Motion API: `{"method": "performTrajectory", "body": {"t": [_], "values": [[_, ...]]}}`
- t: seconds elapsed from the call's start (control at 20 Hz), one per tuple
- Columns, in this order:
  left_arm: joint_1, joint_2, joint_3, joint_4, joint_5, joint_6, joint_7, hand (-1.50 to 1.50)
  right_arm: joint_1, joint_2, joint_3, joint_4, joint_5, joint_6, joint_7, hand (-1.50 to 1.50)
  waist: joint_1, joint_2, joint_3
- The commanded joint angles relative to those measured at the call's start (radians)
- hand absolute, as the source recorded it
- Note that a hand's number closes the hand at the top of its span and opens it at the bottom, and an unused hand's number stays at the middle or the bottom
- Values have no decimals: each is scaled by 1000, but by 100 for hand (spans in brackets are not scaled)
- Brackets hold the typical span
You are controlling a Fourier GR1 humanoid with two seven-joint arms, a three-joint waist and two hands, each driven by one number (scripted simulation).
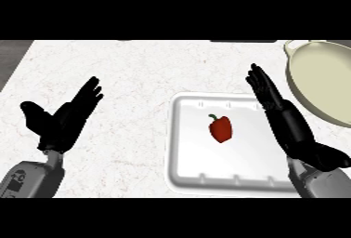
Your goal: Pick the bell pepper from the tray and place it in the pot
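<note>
White marbled tabletop [123, 69] carries a tray [198, 160] near its right edge; the bell pepper [221, 129] lies mid-tray, stem toward the far edge; the right robot hand [274, 104], fingers straight and empty, stands over the tray's right rim, far nearer than the open left robot hand [65, 121]; the pot [322, 69] fills the far right corner

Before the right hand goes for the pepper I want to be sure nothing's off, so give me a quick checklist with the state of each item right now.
1. Bell pepper lies in the tray, uncovered: ok.
2. Right hand open, holding nothing: ok.
3. Right hand positioned over the bell pepper: not ok; it is at the tray's right edge, beside the pepper.
4. Pot has no lid: ok.
5. Left hand open, left of the tray and apart from it: ok.
</note>
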Motion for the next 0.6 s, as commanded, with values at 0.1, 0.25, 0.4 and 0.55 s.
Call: {"method": "performTrajectory", "body": {"t": [0.1,0.25,0.4,0.55], "values": [[75,-18,-42,48,-72,-28,-58,0,-34,25,105,88,99,19,159,150,1,-7,5],[69,-29,-114,75,-141,-9,-33,0,-75,41,199,180,151,39,297,150,11,-4,4],[89,-19,-81,99,-78,-40,-13,0,-45,-11,58,180,455,-347,73,-150,-35,-10,6],[111,-42,-111,92,-106,-37,-49,0,42,141,62,107,415,-460,-135,-150,-26,-10,9]]}}
